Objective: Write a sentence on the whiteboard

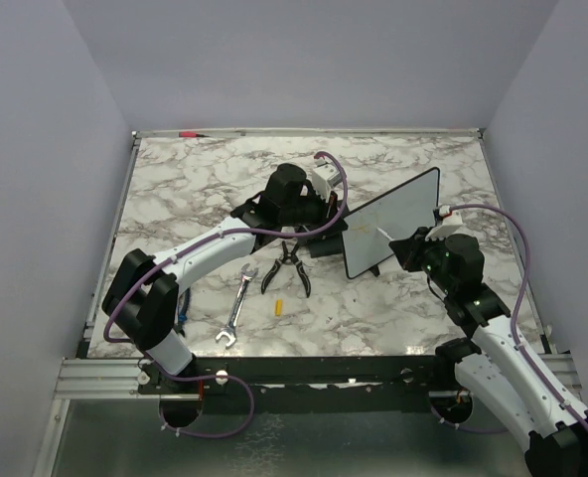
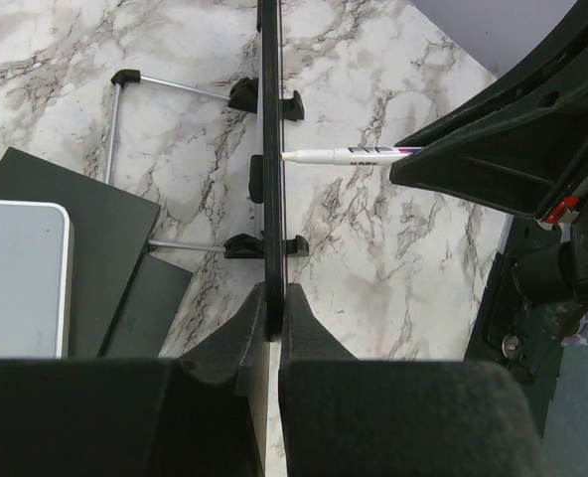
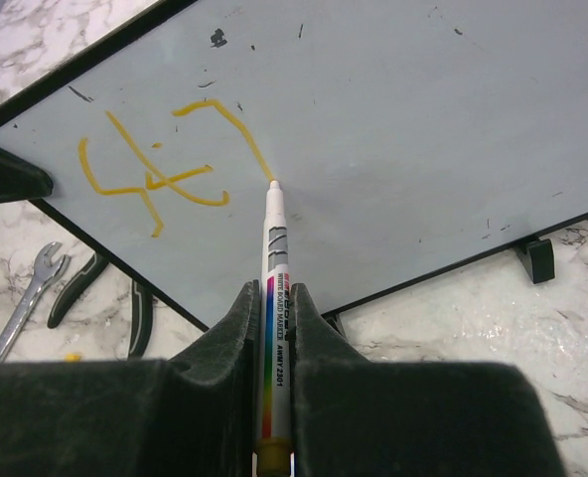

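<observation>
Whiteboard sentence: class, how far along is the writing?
Done: a few yellow strokes sit near one corner of the black-framed white whiteboard. In hand: right fingers hold the white marker pen, tip at a stroke's end; left fingers clamp the board's edge. Left: most of the face is blank.

A white marble-look table point(image 1: 195, 189) with grey veins is what everything's set on. Near the front edge a wrench point(image 1: 236, 308) is laid flat, black-handled pliers point(image 1: 287, 268) are dropped just beside it, and a small yellow bit point(image 1: 277, 307) is left close to both. The whiteboard point(image 1: 398, 214) is stood on its feet further right, with a black block point(image 2: 105, 248) topped by a grey pad point(image 2: 16, 278) parked just beside its back face
</observation>
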Robot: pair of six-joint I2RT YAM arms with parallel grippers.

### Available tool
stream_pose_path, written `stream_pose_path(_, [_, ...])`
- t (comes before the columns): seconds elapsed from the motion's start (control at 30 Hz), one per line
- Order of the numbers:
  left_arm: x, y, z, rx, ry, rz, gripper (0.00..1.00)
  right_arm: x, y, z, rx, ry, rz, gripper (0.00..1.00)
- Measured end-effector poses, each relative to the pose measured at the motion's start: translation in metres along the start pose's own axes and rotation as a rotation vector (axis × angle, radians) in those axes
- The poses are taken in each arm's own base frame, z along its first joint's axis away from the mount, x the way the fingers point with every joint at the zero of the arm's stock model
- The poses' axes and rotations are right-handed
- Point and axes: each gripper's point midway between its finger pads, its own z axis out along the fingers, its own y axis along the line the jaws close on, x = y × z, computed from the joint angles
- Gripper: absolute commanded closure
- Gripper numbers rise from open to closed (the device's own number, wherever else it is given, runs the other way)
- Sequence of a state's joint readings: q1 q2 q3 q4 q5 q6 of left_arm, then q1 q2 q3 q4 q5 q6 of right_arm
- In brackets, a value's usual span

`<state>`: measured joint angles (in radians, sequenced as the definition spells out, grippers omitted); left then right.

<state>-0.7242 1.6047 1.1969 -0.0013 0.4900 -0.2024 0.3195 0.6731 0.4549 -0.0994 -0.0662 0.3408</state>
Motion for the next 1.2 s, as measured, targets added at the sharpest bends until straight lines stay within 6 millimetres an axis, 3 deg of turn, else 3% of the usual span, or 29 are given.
stream_pose_path(0.2, [0.0,0.0,0.0,0.0,0.0,0.0,1.0,-0.004,0.001,0.001,0.0,0.0,0.0,0.99])
stream_pose_path(0.57, [0.001,-0.002,0.0,0.003,0.002,0.001,1.0,-0.039,0.013,0.0,-0.026,-0.082,-0.008,0.99])
stream_pose_path(1.2, [0.0,0.0,0.001,-0.005,0.0,0.001,1.0,-0.042,-0.001,0.005,0.053,-0.101,0.0,0.99])
